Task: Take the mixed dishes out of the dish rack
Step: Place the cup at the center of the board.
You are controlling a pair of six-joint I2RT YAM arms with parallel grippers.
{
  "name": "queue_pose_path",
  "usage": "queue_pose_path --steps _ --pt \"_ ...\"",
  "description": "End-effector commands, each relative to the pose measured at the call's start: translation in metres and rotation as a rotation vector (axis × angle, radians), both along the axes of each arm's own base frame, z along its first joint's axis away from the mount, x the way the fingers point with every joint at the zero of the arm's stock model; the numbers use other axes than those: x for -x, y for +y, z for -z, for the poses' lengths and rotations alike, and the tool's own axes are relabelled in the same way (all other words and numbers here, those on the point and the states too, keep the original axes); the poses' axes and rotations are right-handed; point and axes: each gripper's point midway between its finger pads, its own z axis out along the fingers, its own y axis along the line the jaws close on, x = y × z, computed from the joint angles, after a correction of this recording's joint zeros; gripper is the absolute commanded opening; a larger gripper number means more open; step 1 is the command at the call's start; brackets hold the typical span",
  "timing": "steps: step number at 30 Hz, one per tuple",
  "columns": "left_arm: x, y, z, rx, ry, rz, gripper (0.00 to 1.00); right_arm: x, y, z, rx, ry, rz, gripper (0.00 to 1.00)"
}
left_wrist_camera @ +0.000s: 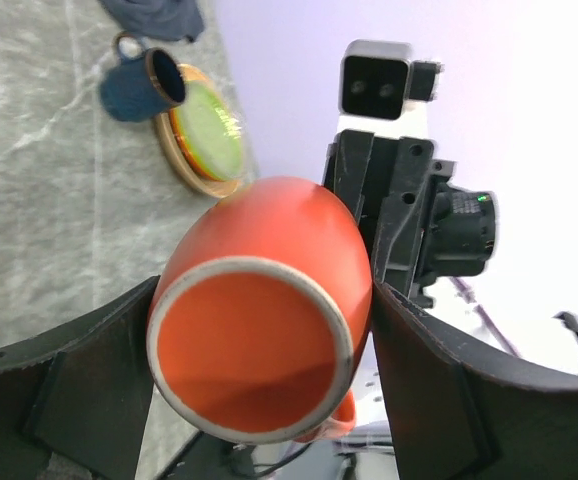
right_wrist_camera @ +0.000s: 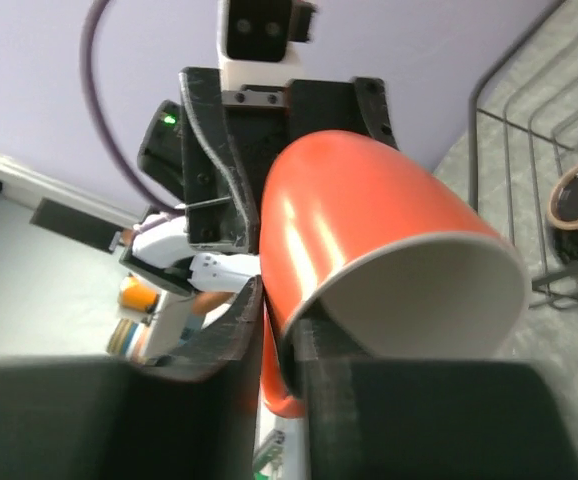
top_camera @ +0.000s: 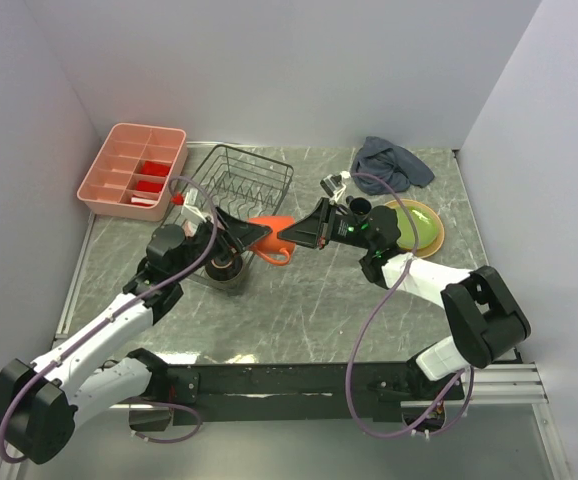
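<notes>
The orange mug (top_camera: 272,238) hangs on its side in mid-air between both arms, beside the black wire dish rack (top_camera: 252,168). My left gripper (top_camera: 254,235) is shut on its base end; in the left wrist view the mug (left_wrist_camera: 259,330) fills the gap between the fingers. My right gripper (top_camera: 299,237) is shut on the mug's rim wall (right_wrist_camera: 389,250), one finger inside and one outside by the handle. A dark brown bowl (top_camera: 224,268) sits at the rack's near end. The lime green plate (top_camera: 414,228) lies on the tan-yellow plate (top_camera: 431,212) at the right, with the dark blue cup (left_wrist_camera: 139,85) beside them.
A pink compartment tray (top_camera: 134,170) with red items stands at the back left. A grey cloth (top_camera: 394,160) lies at the back right. White walls close the left, back and right sides.
</notes>
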Motion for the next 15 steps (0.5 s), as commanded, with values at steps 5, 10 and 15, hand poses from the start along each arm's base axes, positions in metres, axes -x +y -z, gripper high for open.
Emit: queue_pose_path --steps 5,10,15 --pt "-0.004 0.022 -0.024 -0.036 -0.136 -0.125 0.56 0.006 0.001 -0.03 -0.041 -0.136 -0.021 0.0" --pt "-0.012 0.051 -0.019 -0.205 -0.187 -0.258 0.91 0.003 0.001 -0.022 0.04 -0.189 0.003 0.0" --pt "-0.013 0.084 -0.014 -0.398 -0.226 -0.371 1.0 -0.007 -0.007 -0.006 0.213 -0.213 0.058 0.0"
